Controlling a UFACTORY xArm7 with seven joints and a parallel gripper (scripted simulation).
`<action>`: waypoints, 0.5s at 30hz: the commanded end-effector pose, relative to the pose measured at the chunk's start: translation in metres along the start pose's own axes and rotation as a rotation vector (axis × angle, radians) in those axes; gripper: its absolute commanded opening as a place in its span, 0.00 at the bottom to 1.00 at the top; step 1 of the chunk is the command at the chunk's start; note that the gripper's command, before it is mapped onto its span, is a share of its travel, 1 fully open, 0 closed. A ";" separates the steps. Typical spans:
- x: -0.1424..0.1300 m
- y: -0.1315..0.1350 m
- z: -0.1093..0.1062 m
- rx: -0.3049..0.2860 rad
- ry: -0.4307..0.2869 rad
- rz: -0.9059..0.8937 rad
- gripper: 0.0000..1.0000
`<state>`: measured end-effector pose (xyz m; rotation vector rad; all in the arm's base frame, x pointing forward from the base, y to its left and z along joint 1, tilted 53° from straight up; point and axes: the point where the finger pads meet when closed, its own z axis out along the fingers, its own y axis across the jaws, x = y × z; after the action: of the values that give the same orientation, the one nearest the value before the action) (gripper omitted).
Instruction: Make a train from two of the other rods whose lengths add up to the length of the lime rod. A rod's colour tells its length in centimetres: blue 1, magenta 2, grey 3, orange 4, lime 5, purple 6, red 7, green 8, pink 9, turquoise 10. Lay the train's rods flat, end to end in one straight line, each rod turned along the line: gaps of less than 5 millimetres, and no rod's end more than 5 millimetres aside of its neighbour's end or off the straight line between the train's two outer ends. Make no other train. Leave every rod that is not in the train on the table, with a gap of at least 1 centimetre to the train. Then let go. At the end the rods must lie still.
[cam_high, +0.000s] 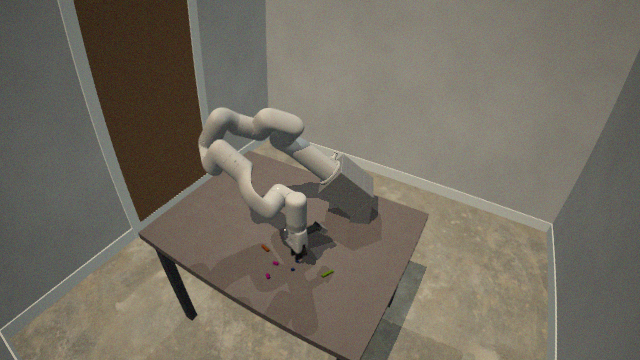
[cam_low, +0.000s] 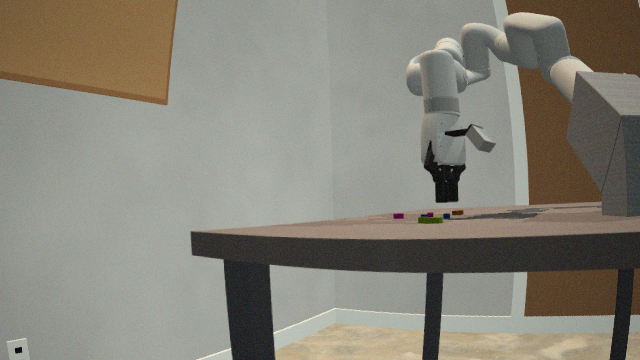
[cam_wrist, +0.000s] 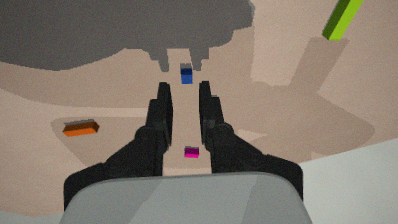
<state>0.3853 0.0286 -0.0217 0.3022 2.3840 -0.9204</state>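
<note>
My gripper (cam_wrist: 185, 95) hangs upright a little above the table, with its fingers narrowed but apart and nothing between them. In the wrist view a blue rod (cam_wrist: 186, 75) lies just beyond the fingertips, and a magenta rod (cam_wrist: 191, 152) lies on the table seen through the finger gap. An orange rod (cam_wrist: 80, 128) lies to the left and the lime rod (cam_wrist: 342, 19) at the top right. In the top view the gripper (cam_high: 299, 258) stands over the rods: orange (cam_high: 265, 247), two magenta (cam_high: 275, 263) (cam_high: 268, 275), blue (cam_high: 292, 269) and lime (cam_high: 327, 273). A second blue rod by the fingertips is mostly hidden.
A large grey box (cam_high: 350, 187) holding the arm's base stands at the back of the table. The front table edge (cam_high: 240, 300) runs a short way in front of the rods.
</note>
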 end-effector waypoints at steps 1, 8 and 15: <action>0.000 0.002 0.003 -0.004 -0.002 -0.001 0.24; 0.000 0.002 0.009 -0.004 -0.002 -0.001 0.24; 0.000 0.002 0.014 -0.004 -0.002 -0.001 0.24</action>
<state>0.3916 0.0189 -0.0306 0.3020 2.3839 -0.9201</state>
